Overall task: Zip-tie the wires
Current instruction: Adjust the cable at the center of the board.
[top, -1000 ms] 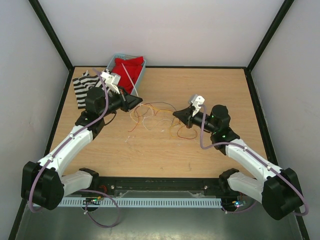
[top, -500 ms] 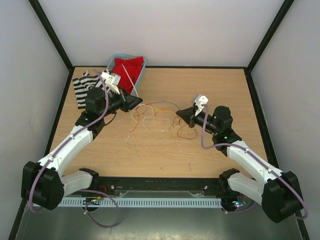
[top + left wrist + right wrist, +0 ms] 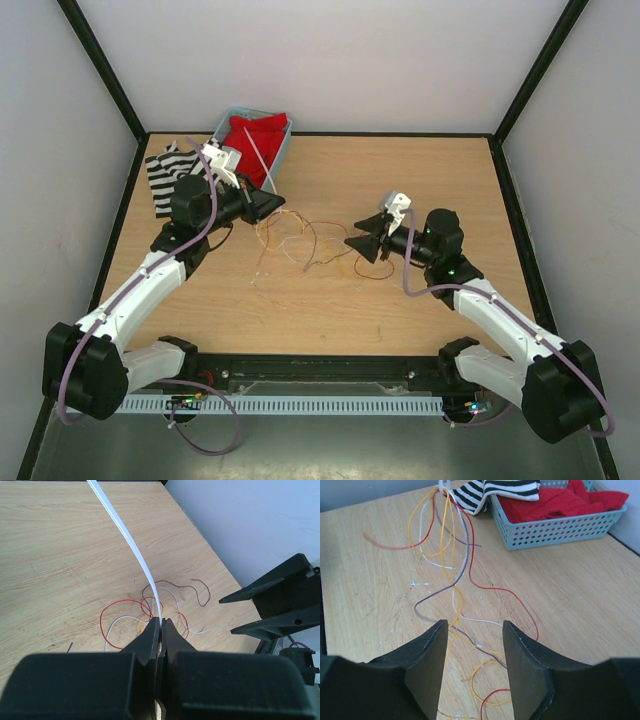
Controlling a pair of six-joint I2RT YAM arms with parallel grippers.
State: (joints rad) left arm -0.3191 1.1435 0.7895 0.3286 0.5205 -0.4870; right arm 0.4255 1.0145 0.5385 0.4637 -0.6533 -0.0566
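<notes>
Left gripper point(image 3: 161, 621) pinches flat strip point(image 3: 135, 555) (thin wires point(image 3: 145, 602) curl).

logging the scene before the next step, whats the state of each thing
left gripper, shut on white strip
right gripper, open, empty
wires, hanging in the air, not tied
white strip, held at one end, unlooped
basket, holding red cloth
striped cloth, crumpled beside basket

Soft, even, bright light fills every view; shadows on the pale wooden table point(image 3: 330, 310) are faint. In both wrist views the close black fingers point(image 3: 427, 665) look fairly sharp.
</notes>
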